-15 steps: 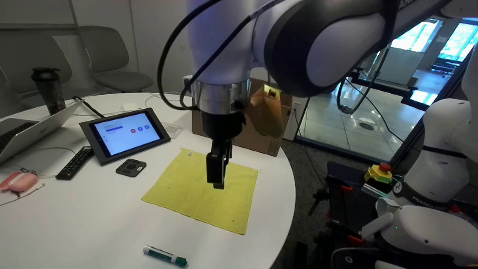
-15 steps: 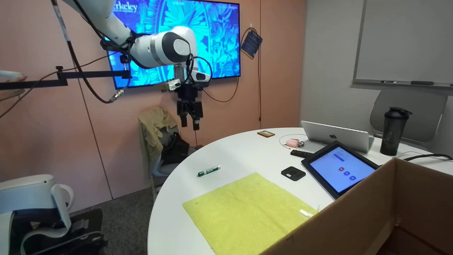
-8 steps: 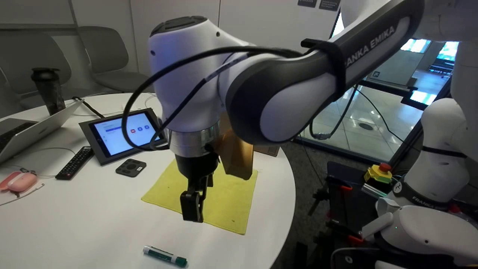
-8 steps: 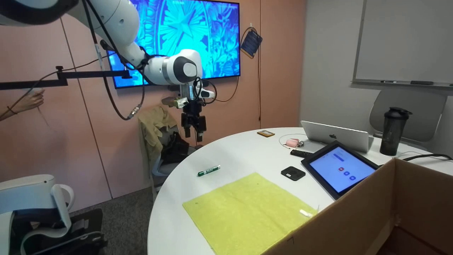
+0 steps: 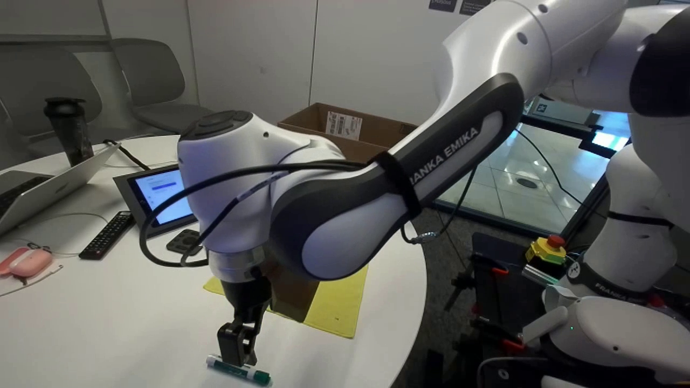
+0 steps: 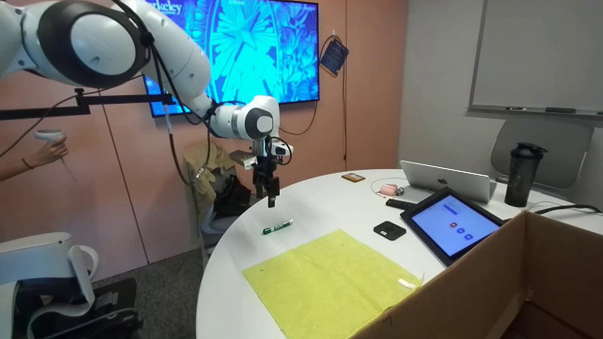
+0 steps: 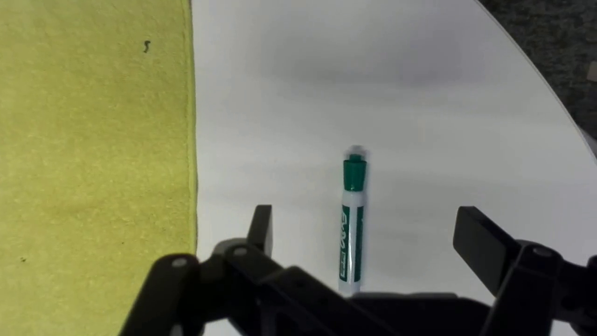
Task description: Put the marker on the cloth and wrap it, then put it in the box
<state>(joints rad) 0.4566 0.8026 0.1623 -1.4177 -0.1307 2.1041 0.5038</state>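
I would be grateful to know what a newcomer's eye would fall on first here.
Probably the white robot arm, which fills the middle of an exterior view. The bright yellow cloth likely comes next, spread flat on the table near the open cardboard box. In the wrist view, the open fingers show on either side of a green-and-white marker lying apart from the cloth.

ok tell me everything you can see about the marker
The marker is a slim, straight stick, seemingly plastic: a white barrel with a green lettered label, plus a green cap seated on one end. It lies flat on the white table, beside the yellow cloth, apart from it and roughly parallel to its nearest edge. The open gripper hangs above it, jaws on either side; only the table seems to touch it.
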